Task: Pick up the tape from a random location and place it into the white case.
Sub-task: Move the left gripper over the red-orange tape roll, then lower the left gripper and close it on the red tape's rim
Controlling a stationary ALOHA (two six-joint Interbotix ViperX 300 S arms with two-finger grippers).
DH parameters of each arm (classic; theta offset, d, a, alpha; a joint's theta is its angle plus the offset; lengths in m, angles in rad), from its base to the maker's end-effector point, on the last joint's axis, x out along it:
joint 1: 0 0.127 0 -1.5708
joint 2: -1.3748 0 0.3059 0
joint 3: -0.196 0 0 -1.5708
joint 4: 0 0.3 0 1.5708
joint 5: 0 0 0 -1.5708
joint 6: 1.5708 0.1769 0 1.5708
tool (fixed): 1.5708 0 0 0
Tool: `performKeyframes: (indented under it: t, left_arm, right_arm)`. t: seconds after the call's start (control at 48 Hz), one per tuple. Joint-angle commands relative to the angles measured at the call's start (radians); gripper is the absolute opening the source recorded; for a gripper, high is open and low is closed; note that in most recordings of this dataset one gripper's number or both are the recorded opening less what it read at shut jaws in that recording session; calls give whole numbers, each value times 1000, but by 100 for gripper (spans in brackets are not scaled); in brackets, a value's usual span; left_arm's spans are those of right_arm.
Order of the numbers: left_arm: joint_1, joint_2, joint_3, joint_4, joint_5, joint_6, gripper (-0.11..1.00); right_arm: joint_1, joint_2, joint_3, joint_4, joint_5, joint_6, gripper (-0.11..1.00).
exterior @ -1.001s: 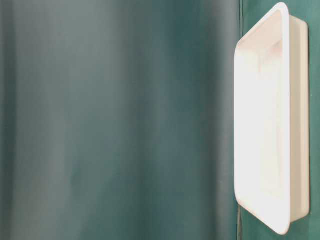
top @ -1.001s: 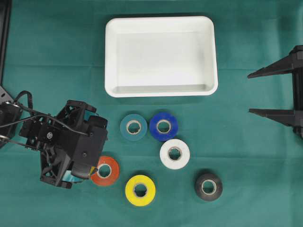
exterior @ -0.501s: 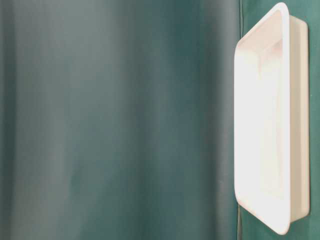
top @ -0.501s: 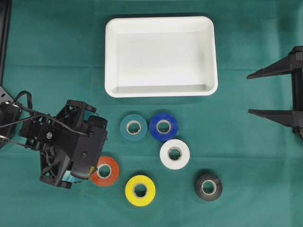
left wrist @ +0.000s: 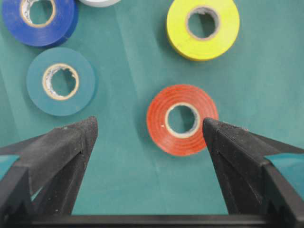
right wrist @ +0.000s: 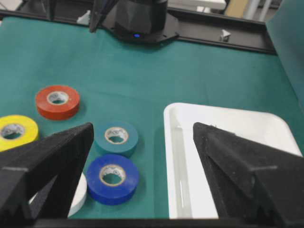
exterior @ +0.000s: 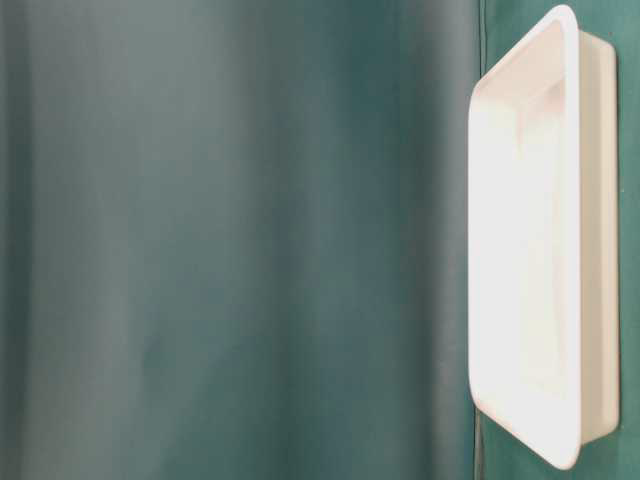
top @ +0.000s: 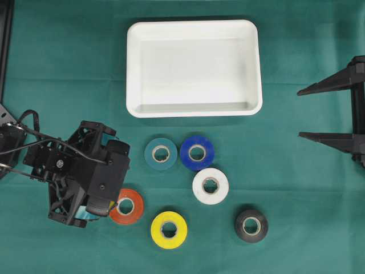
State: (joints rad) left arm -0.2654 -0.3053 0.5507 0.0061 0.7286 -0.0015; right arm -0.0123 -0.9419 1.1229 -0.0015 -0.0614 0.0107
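No legible markings appeared. Left hand [left wrist: 150, 130] stood apart above the red tape [left wrist: 182, 119]; right hand [right wrist: 142, 137] apart, at 3 o'clock of the white case [top: 194, 109].

Surface [top: 68, 68] under dark green cloth, evenly lit; black frame rail [right wrist: 223, 40] along its far edge.

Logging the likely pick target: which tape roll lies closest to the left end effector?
The orange tape roll, lying flat just ahead of the open left end effector; the other rolls lie farther off.
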Motion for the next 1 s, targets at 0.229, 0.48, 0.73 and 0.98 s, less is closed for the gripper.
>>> performKeyframes:
  t: [0.229, 0.48, 0.73, 0.98]
  left_arm:
    - [2, 64, 38, 3, -55, -8, 99]
    - [0, 152, 101, 3, -186, -8, 99]
    - [0, 213, 126, 3, -265, -6, 99]
    - [0, 262, 133, 3, -279, -5, 99]
  right_arm:
    - [-2, 14, -28, 2, -3, 2, 90]
    - [0, 32, -25, 2, -3, 2, 90]
    - [0, 37, -23, 2, -3, 2, 90]
    - [-2, 43, -21, 2, -3, 2, 90]
